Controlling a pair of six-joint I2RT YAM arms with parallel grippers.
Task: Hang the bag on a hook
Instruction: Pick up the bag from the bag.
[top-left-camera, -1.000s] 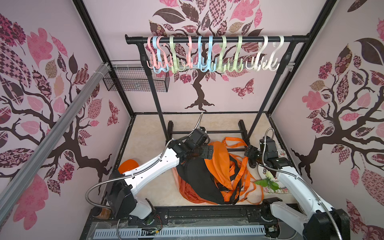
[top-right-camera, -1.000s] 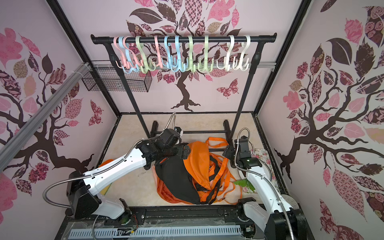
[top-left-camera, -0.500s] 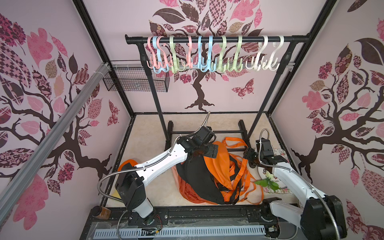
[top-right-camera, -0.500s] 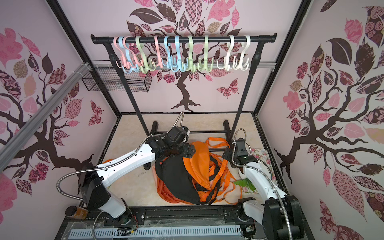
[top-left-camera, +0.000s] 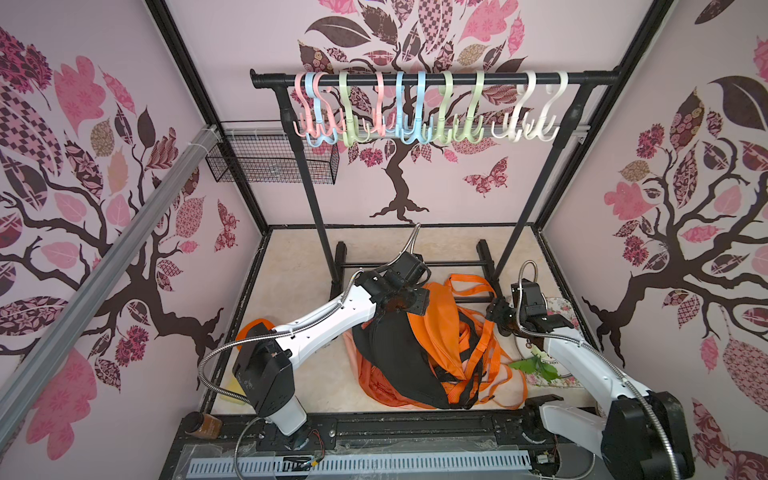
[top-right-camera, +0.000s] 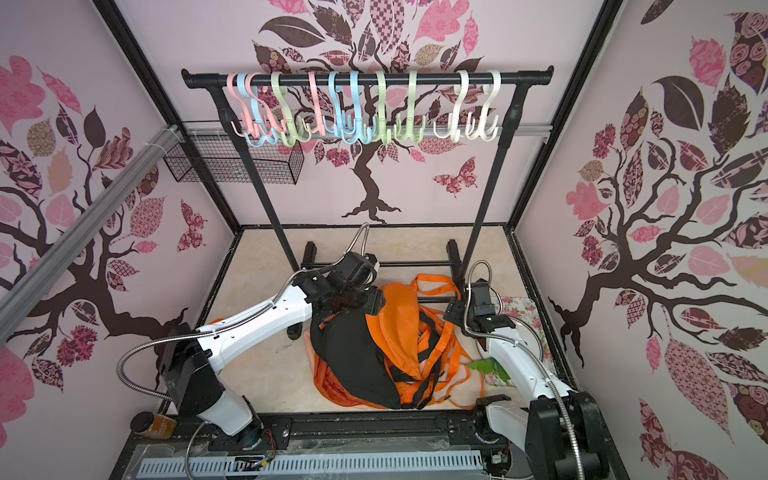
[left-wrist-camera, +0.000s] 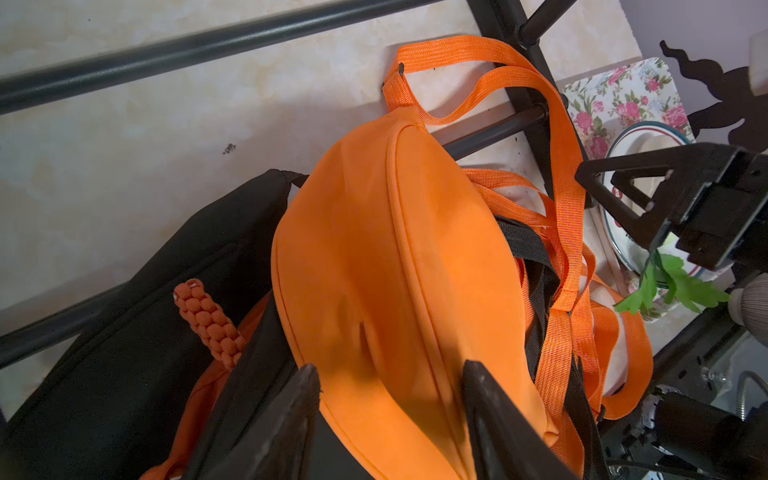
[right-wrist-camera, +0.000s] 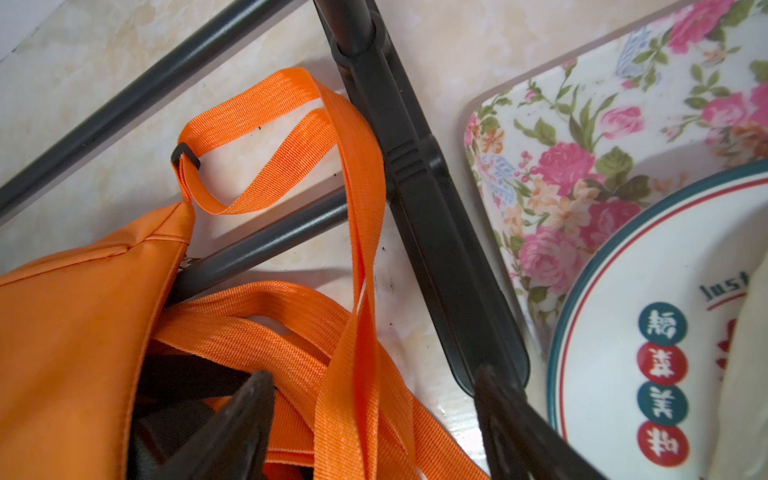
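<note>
The orange bag (top-left-camera: 440, 328) lies in a heap with a black bag (top-left-camera: 395, 357) on the floor under the rack, shown in both top views, its long orange straps (right-wrist-camera: 361, 199) tangled to the right. My left gripper (left-wrist-camera: 390, 370) reaches down over the orange bag (left-wrist-camera: 395, 270). Its jaws are still apart over the fabric, and no fold is pinched between them. My right gripper (right-wrist-camera: 374, 386) hangs open low over the straps, one strap running between its fingers untouched. Several pastel hooks (top-left-camera: 415, 108) hang empty on the black rail (top-left-camera: 432, 78) high above.
The rack's black foot (right-wrist-camera: 436, 232) and cross bars (left-wrist-camera: 208, 45) lie just beyond the bags. A floral tray (right-wrist-camera: 561, 166) with a plate (right-wrist-camera: 665, 291) sits at the right wall. A wire basket (top-left-camera: 270, 166) hangs at the back left. A brown bottle (top-left-camera: 203, 424) stands front left.
My left arm has reached further right over the orange bag and its jaws have narrowed over the fabric. The right gripper has shifted slightly left toward the bag's straps, staying open.
</note>
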